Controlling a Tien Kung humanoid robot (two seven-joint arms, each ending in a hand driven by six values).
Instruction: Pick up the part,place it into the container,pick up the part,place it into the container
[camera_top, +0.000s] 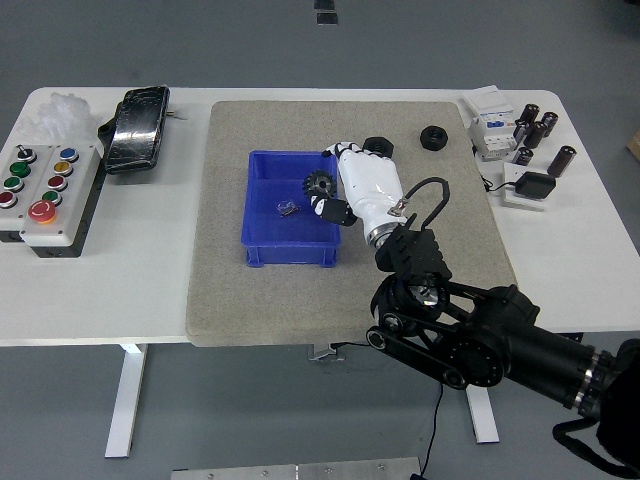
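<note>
**Parts and container on the grey mat**

A blue rectangular container (290, 222) is set open side up on the grey mat, left of centre. A black toothed gear (318, 185) is seen over its right part; whether it is resting inside cannot be told. A small clear, shiny piece (288, 209) lies on its floor. A black nut-like part (434, 136) lies well apart, near the mat's far right corner.
</note>
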